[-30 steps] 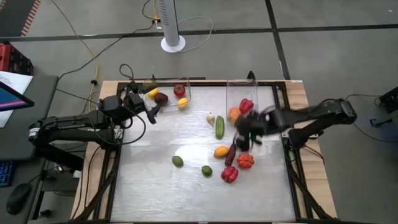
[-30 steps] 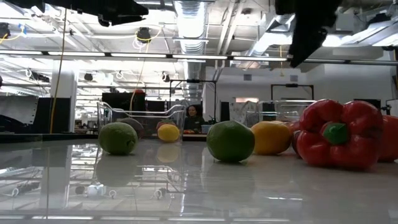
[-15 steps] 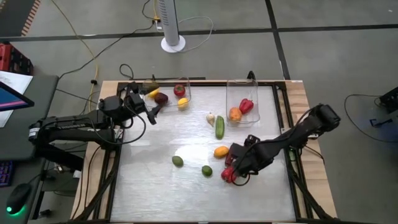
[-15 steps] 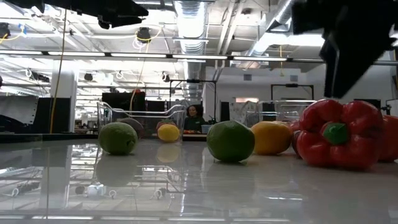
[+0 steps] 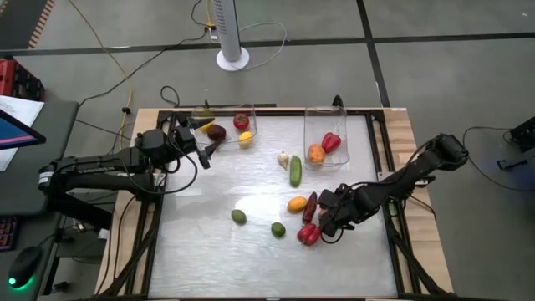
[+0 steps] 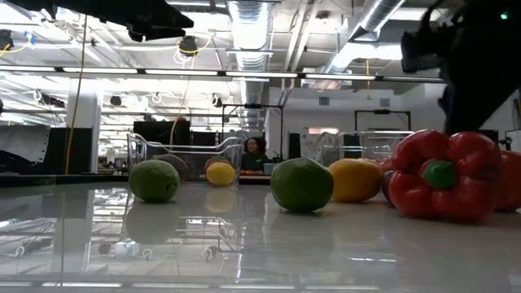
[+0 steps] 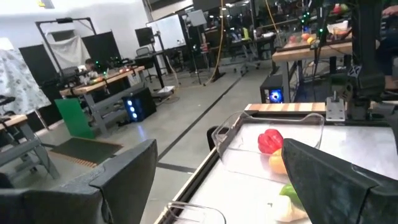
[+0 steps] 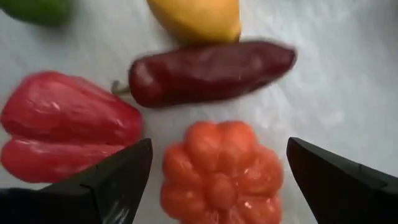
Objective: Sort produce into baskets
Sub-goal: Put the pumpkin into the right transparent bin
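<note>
My right gripper [image 5: 332, 219] is open and low over a ribbed orange piece [image 8: 221, 171]; its fingers stand on either side of the piece, apart from it. Beside it on the table lie a red pepper [image 8: 65, 134], a dark red chili [image 8: 208, 71] and a yellow-orange fruit [image 8: 196, 17]. The right basket [image 5: 328, 125] holds a red pepper [image 5: 332, 141] and an orange fruit [image 5: 315, 153]. The left basket [image 5: 238, 117] holds red, yellow and dark purple pieces. My left gripper [image 5: 205, 149] is open and empty beside the left basket.
Loose on the table are a white garlic [image 5: 282, 157], a green cucumber [image 5: 295, 170] and two green limes [image 5: 239, 216] [image 5: 277, 229]. A black frame rims the table. A person shows far back in the low view [image 6: 254, 148].
My right gripper has swung from beside the right basket toward the table's near edge and down. It passed over the red pepper, then shifted a little toward the right edge, over the ribbed orange piece. The produce has kept still.
</note>
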Motion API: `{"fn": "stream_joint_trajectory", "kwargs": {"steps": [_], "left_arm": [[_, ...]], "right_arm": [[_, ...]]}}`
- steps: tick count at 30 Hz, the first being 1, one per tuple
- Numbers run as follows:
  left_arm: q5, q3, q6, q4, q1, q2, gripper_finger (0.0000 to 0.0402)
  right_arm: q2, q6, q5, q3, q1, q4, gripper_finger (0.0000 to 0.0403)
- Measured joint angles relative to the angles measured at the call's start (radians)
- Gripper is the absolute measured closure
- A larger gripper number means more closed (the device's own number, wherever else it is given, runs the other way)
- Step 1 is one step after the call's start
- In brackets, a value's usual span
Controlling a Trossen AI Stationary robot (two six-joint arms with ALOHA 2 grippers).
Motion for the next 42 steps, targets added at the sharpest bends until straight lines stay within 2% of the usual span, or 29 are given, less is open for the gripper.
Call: {"fn": "stream_joint_trajectory", "kwargs": {"steps": [8, 15, 19, 24, 28, 32, 38, 42], "left_arm": [[0.0, 0.0, 0.005, 0.001, 0.0, 0.0, 0.007], [0.0, 0.0, 0.005, 0.001, 0.0, 0.0, 0.007], [0.0, 0.0, 0.004, 0.002, 0.0, 0.0, 0.007], [0.0, 0.0, 0.003, 0.004, 0.0, 0.0, 0.007], [0.0, 0.0, -0.001, 0.013, 0.0, 0.0, 0.007], [0.009, 0.0, -0.016, 0.014, 0.0, 0.0, 0.007], [0.028, 0.0, -0.022, 0.015, 0.0, 0.0, 0.007], [0.028, 0.0, -0.036, 0.011, 0.0, 0.0, 0.007]], "right_arm": [[0.055, 0.015, 0.008, -0.062, 0.03, 0.014, 0.0007], [0.052, 0.01, 0.007, -0.06, 0.03, -0.009, 0.0049], [0.03, -0.027, -0.006, 0.002, 0.009, -0.106, 0.0063], [-0.025, -0.122, 0.116, 0.117, -0.035, -0.215, 0.0058], [-0.085, -0.198, 0.269, 0.176, -0.11, -0.259, 0.0058], [-0.141, -0.305, 0.359, 0.179, -0.228, -0.267, 0.0056], [-0.191, -0.478, 0.384, 0.18, -0.429, -0.229, 0.0046], [-0.196, -0.607, 0.312, 0.18, -0.552, -0.172, 0.0025]]}}
